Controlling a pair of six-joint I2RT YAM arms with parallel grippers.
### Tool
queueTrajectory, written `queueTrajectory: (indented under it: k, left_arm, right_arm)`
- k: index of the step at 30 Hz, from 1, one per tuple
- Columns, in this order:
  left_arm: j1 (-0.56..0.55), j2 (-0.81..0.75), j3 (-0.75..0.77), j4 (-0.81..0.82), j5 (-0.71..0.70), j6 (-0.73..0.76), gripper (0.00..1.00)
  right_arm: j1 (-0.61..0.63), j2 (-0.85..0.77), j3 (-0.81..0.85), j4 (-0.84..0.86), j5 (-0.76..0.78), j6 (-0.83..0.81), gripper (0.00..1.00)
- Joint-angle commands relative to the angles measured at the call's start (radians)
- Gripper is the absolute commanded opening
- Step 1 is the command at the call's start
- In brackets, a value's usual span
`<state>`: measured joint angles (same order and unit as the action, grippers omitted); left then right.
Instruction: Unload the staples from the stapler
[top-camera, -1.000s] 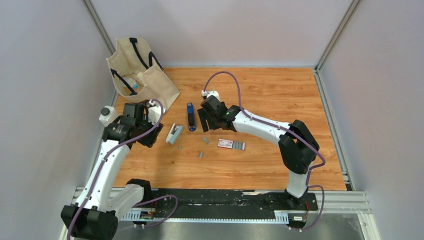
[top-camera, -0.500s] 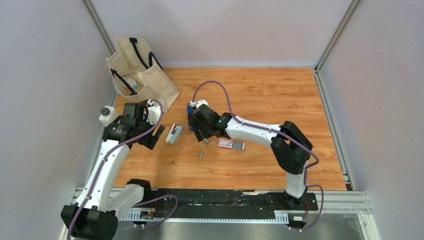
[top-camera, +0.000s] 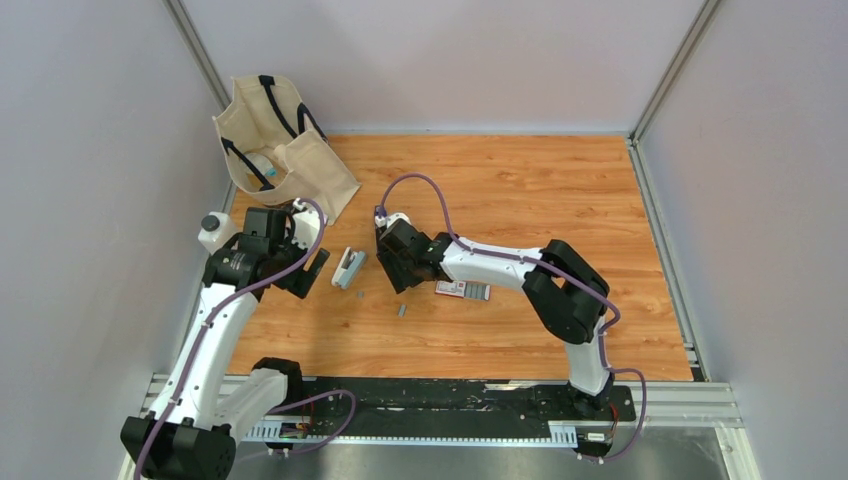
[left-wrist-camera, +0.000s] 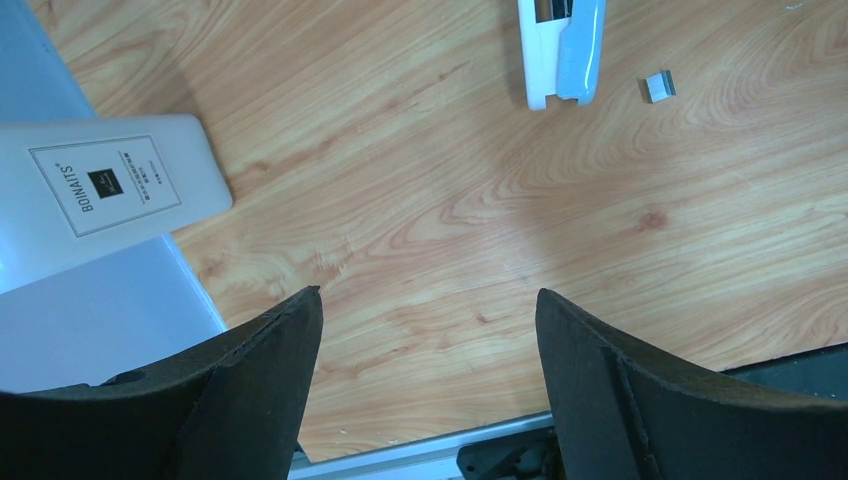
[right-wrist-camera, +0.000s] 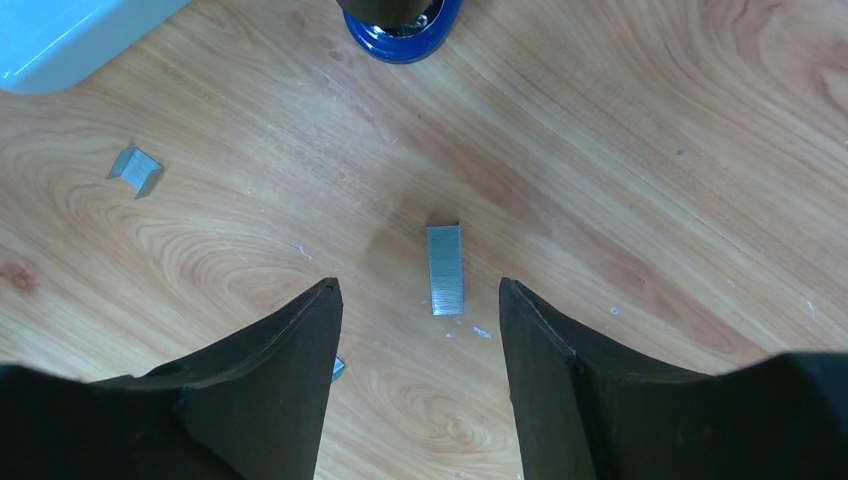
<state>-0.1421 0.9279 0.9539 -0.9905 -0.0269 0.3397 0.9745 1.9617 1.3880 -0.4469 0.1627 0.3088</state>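
Note:
A light blue and white stapler (top-camera: 348, 268) lies on the wooden table; it also shows at the top of the left wrist view, stapler (left-wrist-camera: 562, 50). My left gripper (left-wrist-camera: 428, 310) hangs open just left of it, holding nothing. The dark blue stapler (right-wrist-camera: 400, 25) is mostly hidden under my right wrist in the top view. My right gripper (right-wrist-camera: 418, 290) is open above the table, and a strip of staples (right-wrist-camera: 445, 268) lies just beyond its fingertips. More staples (right-wrist-camera: 135, 168) lie to the left, and another strip (top-camera: 401, 310) lies nearer the front.
A small red-and-white box (top-camera: 462, 290) lies right of my right gripper. A white bottle (left-wrist-camera: 100, 195) stands at the table's left edge. A cream tote bag (top-camera: 280, 140) sits at the back left corner.
My right arm has swung left and nearer, over the dark blue stapler, with its jaws narrowing a little. My left gripper's jaws have opened wide beside the light stapler.

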Motion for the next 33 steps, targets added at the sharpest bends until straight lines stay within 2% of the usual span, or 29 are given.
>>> queueTrajectory:
  k: [1, 7, 13, 18, 27, 33]
  left_arm:
    - [0.004, -0.021, 0.003, 0.024, 0.005, 0.002, 0.86]
    - [0.004, -0.038, 0.0, 0.026, 0.021, 0.004, 0.86]
    - [0.004, -0.041, -0.009, 0.032, 0.018, 0.008, 0.86]
    - [0.004, -0.061, -0.014, 0.033, 0.041, 0.016, 0.87]
    - [0.004, -0.069, -0.023, 0.036, 0.041, 0.024, 0.87]
    - [0.006, -0.084, -0.026, 0.038, 0.056, 0.028, 0.87]
  right_arm:
    - [0.006, 0.016, 0.002, 0.034, 0.015, -0.008, 0.62]
    - [0.007, 0.039, 0.002, 0.045, 0.035, 0.004, 0.59]
    - [0.007, 0.062, 0.0, 0.051, 0.04, 0.019, 0.5]
    - [0.006, 0.077, 0.002, 0.054, 0.043, 0.029, 0.47]
    - [0.006, 0.108, 0.042, 0.033, 0.046, 0.047, 0.36]
    - [0.007, 0.115, 0.088, -0.022, 0.074, 0.076, 0.24]
